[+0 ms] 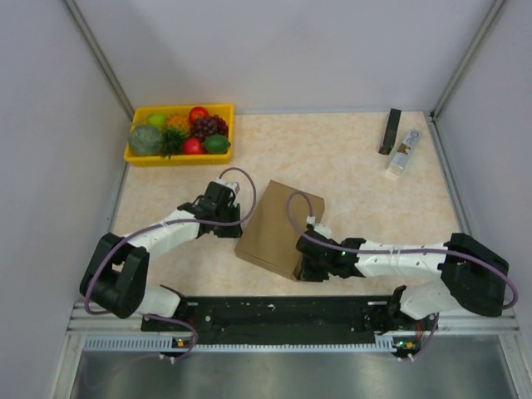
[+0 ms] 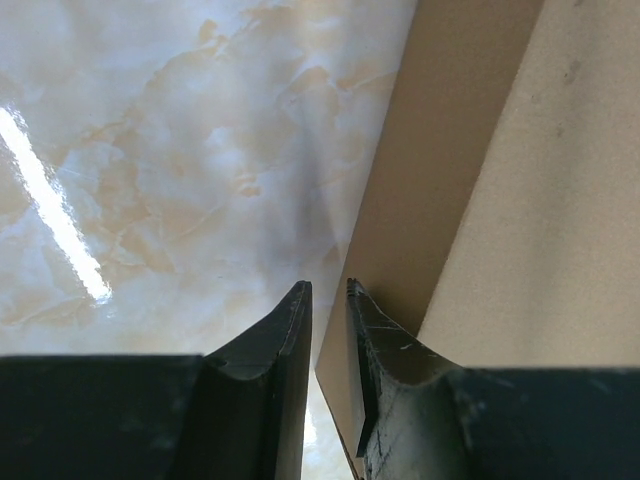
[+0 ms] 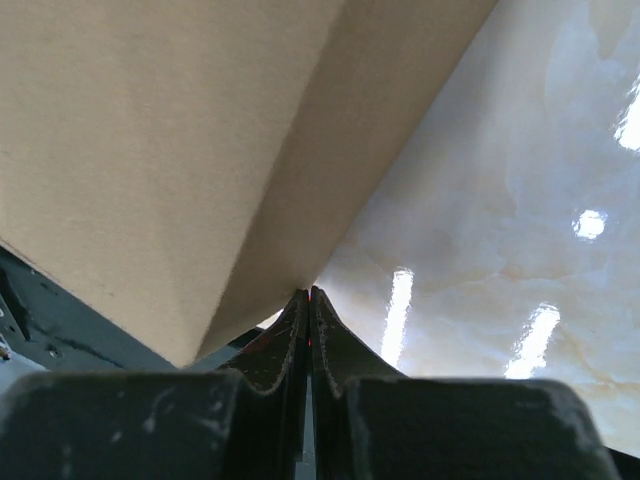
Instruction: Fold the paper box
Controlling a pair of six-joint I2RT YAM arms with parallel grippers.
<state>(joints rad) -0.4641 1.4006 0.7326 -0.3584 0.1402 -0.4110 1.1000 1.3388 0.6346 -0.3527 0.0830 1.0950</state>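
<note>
The paper box [image 1: 278, 226] is seen closed and lying flat on the marbled worktop [image 1: 357, 166], turned at an angle, between the two hands. The left hand [image 2: 328, 292] is laid low against the box's left side. In the left wrist view its fingers are drawn almost together, with only a thin gap left between them, and the brown wall of the box is seen just to the right of the right-hand finger [image 2: 372, 330]. A sliver of cardboard is seen at the gap, but whether it is being pinched cannot be told.

The right hand [image 3: 309, 292] is set at the box's near right corner. Its fingers are pressed together (no gap is seen beyond a hairline), and the box's lower edge is met right at their tips, with the cardboard rising above and to the left of them.

Far beyond the left hand, a yellow tray [image 1: 135, 157] of fruit is seen at the worktop's back corner.
</note>
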